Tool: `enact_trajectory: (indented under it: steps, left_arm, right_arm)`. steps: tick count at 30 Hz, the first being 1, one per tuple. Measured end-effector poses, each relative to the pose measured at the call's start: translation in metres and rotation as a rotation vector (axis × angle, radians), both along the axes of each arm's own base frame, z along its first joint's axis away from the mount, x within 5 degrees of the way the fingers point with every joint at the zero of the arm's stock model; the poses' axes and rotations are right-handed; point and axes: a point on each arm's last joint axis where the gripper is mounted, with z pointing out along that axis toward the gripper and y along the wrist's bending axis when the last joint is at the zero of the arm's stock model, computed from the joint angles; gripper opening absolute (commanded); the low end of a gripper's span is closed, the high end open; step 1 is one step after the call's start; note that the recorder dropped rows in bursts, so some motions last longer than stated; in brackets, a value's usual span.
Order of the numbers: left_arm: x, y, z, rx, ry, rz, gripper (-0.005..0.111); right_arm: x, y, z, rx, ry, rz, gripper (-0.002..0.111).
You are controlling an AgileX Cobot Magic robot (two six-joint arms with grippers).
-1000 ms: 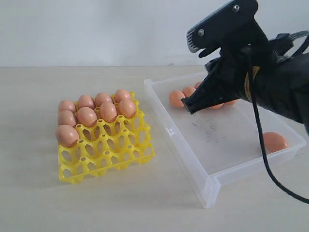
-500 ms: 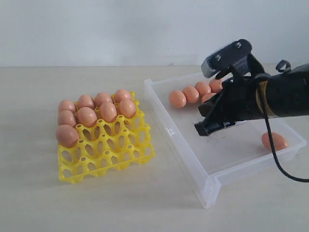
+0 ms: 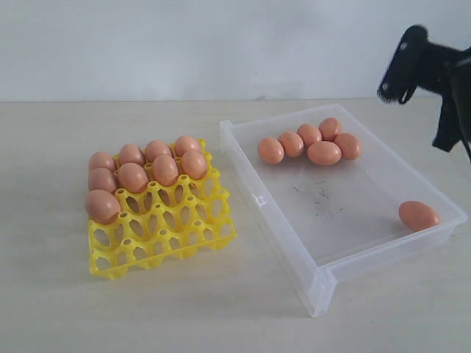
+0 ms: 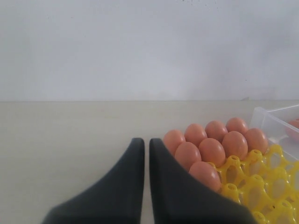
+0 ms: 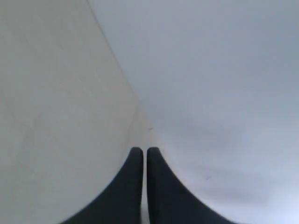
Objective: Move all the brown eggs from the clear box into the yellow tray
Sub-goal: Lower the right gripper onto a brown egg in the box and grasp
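The yellow tray (image 3: 169,243) sits on the left of the table, with several brown eggs (image 3: 147,169) in its back cells. To its right the clear box (image 3: 276,220) holds a cluster of brown eggs (image 3: 309,143) at its far end. A lone egg (image 3: 418,215) lies at its near right corner. My right arm (image 3: 423,62) is raised at the upper right, away from the box. The right gripper (image 5: 145,150) is shut and empty, facing the wall. My left gripper (image 4: 142,140) is shut and empty, beside the tray's eggs (image 4: 212,149); it does not show in the exterior view.
The pale table (image 3: 110,309) runs back to a white wall (image 3: 184,44). The tray's front cells (image 3: 184,220) stand empty. The box floor (image 3: 331,206) has dark scuffs in the middle.
My right arm has moved away from over the clear box and pulled back to the upper right, uncovering the egg cluster. The eggs and the tray have not moved.
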Motion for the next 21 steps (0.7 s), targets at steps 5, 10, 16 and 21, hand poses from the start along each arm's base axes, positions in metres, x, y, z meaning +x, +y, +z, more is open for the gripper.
enact_trajectory:
  steps: [5,10,16,21]
  left_arm:
    - [0.0,0.0,0.0,0.0,0.0,0.0,0.004]
    - [0.0,0.0,0.0,0.0,0.0,0.0,0.004]
    - [0.0,0.0,0.0,0.0,0.0,0.0,0.004]
    - [0.0,0.0,0.0,0.0,-0.002,0.001,0.004]
  right_arm:
    - [0.022,-0.024,-0.009,0.544,0.242,-0.307,0.0]
    - [0.025,-0.018,-0.059,0.925,0.745,-0.307,0.0]
    - [0.032,0.036,-0.047,1.246,0.777,0.059,0.014]
    - [0.03,0.068,-0.052,1.134,0.745,0.106,0.044]
